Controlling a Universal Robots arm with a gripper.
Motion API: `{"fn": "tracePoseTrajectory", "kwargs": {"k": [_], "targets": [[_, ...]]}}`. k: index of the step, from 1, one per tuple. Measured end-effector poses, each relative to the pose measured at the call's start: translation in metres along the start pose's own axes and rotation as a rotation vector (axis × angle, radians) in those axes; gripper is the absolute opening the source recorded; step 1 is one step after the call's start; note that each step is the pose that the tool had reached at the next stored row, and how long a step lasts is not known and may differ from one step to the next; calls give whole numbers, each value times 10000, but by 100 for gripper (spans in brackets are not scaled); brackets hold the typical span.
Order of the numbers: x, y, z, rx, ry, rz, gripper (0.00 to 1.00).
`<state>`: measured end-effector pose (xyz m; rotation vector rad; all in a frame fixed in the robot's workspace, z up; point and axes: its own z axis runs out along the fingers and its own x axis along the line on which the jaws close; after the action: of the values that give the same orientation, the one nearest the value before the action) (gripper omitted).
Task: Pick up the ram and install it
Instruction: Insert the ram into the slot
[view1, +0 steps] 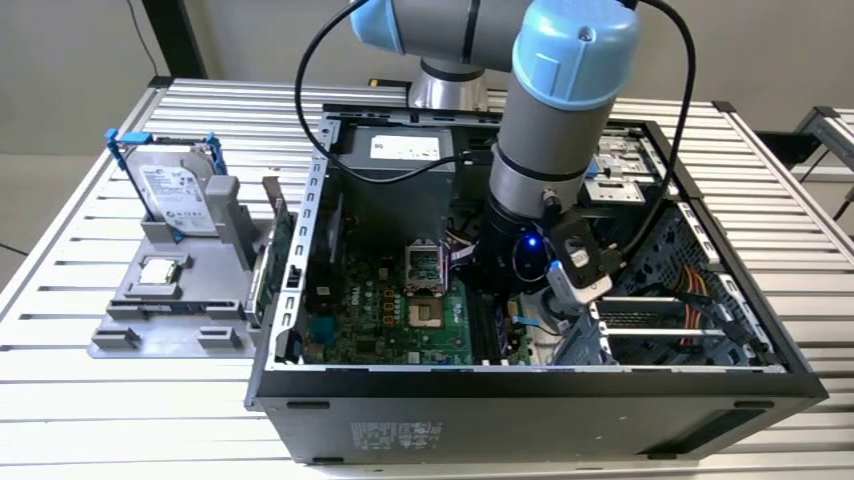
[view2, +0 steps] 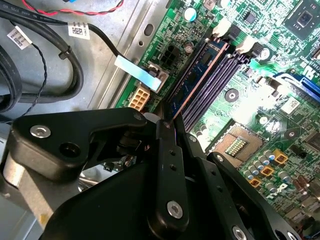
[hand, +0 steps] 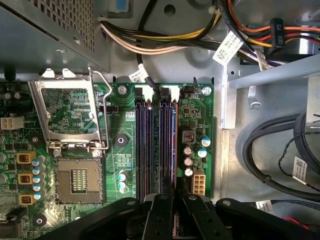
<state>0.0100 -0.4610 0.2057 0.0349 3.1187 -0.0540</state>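
The gripper (view1: 523, 322) reaches down inside the open computer case (view1: 534, 385), low over the motherboard (view1: 387, 320) at the memory slots (hand: 156, 142). Its fingers (view2: 169, 150) are drawn narrow, pinching the near end of the ram (view2: 197, 75), which stands on edge in one of the black slots, the one towards the power connector (hand: 198, 181). The open processor socket (hand: 78, 181) lies just beside the slots. On the exterior view's left, a hard drive (view1: 174, 190) stands upright in a grey holder (view1: 180, 300), well apart from the case.
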Motion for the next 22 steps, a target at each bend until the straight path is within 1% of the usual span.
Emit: {"fn": "tracePoseTrajectory", "kwargs": {"k": [3,4,8,9,10,12,14,16,19,21,22], "targets": [[0,-1,1,4,1,0,0],[0,-1,1,3,1,0,100],[0,0,3,-1,-1,0,100],[0,0,-1,0,0,0,100],[0,-1,-20,-2,0,1,100],[-2,-3,-90,-1,0,1,100],[-4,-6,-184,0,0,1,100],[-6,-9,-252,-1,-1,0,100],[-7,-11,-313,-2,0,0,100],[-7,-11,-319,-6,-2,0,100],[-7,-11,-321,-5,-1,0,0]]}}
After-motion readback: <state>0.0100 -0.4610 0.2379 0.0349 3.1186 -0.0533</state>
